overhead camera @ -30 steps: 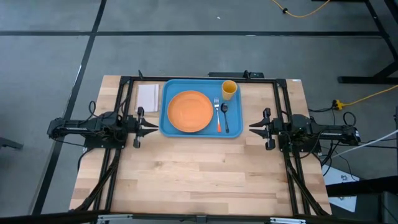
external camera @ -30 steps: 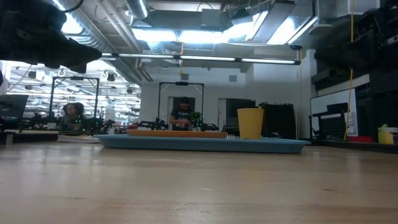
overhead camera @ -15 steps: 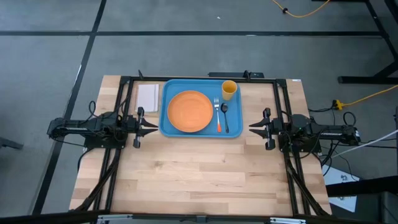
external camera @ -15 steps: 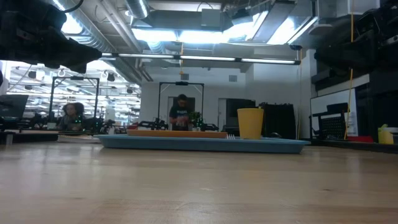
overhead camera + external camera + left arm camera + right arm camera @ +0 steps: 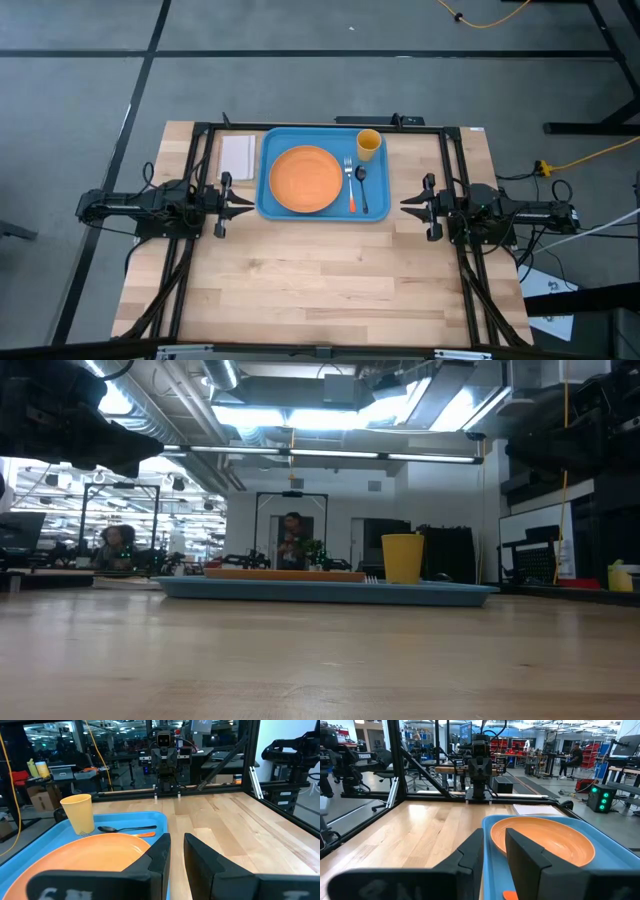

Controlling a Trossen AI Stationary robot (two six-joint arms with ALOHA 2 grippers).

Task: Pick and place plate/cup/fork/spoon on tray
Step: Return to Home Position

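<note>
Tray (image 5: 272, 138): far middle of the table (image 5: 320, 280), between the two arms
Plate (image 5: 305, 179): flat on the tray's left part, taking up most of it
Fork (image 5: 350, 185): on the tray just right of the plate, tines toward the far edge, orange-red handle nearer
Spoon (image 5: 362, 188): just right of the fork and parallel to it, bowl at the far end
Cup (image 5: 368, 144): upright in the tray's far right corner
White pad (image 5: 238, 155): on the table, just beside the tray's left rim
Left tool (image 5: 245, 205): just left of the tray, pointing at it, fingers pressed nearly together, gripping nothing
Right tool (image 5: 407, 205): just right of the tray, facing it, fingers likewise nearly together, gripping nothing
</note>
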